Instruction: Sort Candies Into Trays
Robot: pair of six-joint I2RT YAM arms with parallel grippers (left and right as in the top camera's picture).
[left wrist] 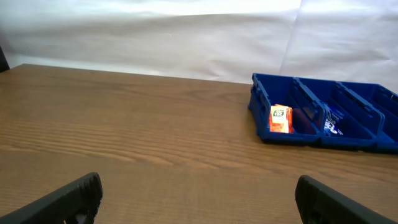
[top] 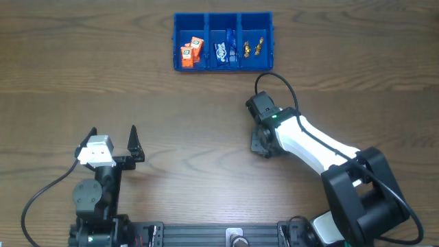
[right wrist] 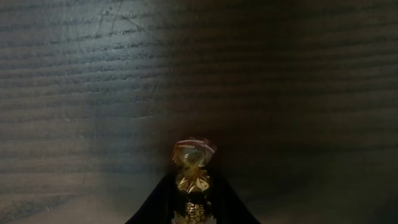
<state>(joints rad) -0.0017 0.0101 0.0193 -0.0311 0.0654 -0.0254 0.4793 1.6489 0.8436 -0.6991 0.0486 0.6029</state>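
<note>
A blue tray with three compartments stands at the back centre of the table. Its left compartment holds orange candy boxes, the middle one blue-wrapped candies, the right one gold-wrapped candies. My right gripper is low over the table, in front of the tray and a little to its right. In the right wrist view it is shut on a gold-wrapped candy close above the wood. My left gripper stands open near the front left, nothing between its fingers; its wrist view shows the tray far off.
Bare wooden tabletop spreads left and right of the tray. A black cable loops behind the right wrist.
</note>
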